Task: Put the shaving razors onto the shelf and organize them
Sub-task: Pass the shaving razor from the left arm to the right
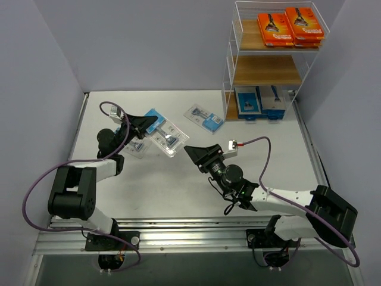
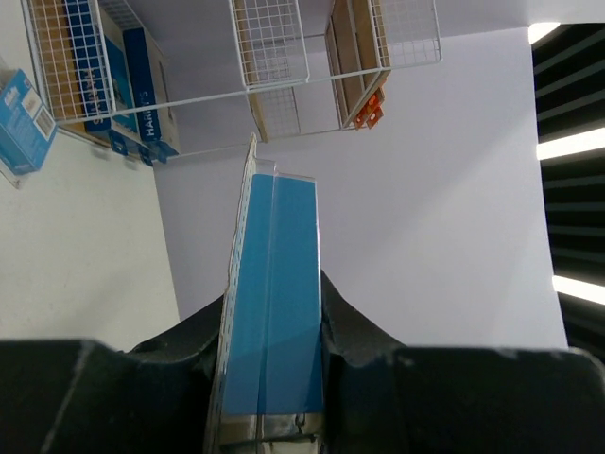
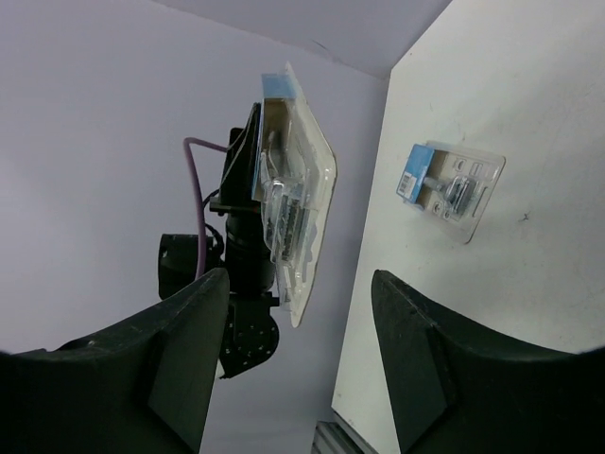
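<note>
My left gripper [image 1: 152,123] is shut on a clear blister razor pack with blue card [image 1: 166,135] and holds it off the table. In the left wrist view the pack [image 2: 274,246] stands edge-on between the fingers [image 2: 359,326]. My right gripper [image 1: 199,152] is open and empty, facing that pack [image 3: 298,203] from a short way off. A second blister pack [image 1: 204,118] lies flat on the table; it also shows in the right wrist view [image 3: 449,184]. Another pack [image 1: 136,148] lies under my left arm. The shelf [image 1: 231,65] stands at the back right.
Orange razor boxes [image 1: 292,27] lie on the shelf's top tier and blue-and-grey boxes [image 1: 259,102] stand on the bottom tier. The middle tier [image 1: 265,70] shows bare wood. Grey walls close in the white table [image 1: 178,185] on the left, back and right.
</note>
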You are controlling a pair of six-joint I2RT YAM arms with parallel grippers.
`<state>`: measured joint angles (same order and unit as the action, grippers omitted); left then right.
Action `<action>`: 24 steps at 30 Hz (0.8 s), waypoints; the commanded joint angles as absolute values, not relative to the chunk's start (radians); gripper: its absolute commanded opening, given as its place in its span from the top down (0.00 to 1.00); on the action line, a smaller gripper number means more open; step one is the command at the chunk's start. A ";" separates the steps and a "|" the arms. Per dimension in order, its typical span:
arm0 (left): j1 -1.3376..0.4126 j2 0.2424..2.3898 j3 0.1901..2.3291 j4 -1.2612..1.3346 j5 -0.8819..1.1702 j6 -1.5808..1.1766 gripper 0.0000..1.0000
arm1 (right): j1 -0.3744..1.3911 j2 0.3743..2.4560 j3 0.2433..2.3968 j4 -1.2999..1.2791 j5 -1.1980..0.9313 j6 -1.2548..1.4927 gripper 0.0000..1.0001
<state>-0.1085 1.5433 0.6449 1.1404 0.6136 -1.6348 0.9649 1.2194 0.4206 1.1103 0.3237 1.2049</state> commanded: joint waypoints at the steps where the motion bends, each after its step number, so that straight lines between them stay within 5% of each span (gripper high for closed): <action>1: -0.129 1.575 0.652 1.465 0.597 -1.770 0.98 | 0.980 1.253 0.482 1.249 0.313 1.200 0.43; 24: -0.253 1.660 0.644 1.525 0.497 -1.735 0.98 | 0.997 1.361 0.526 1.301 0.259 1.209 0.59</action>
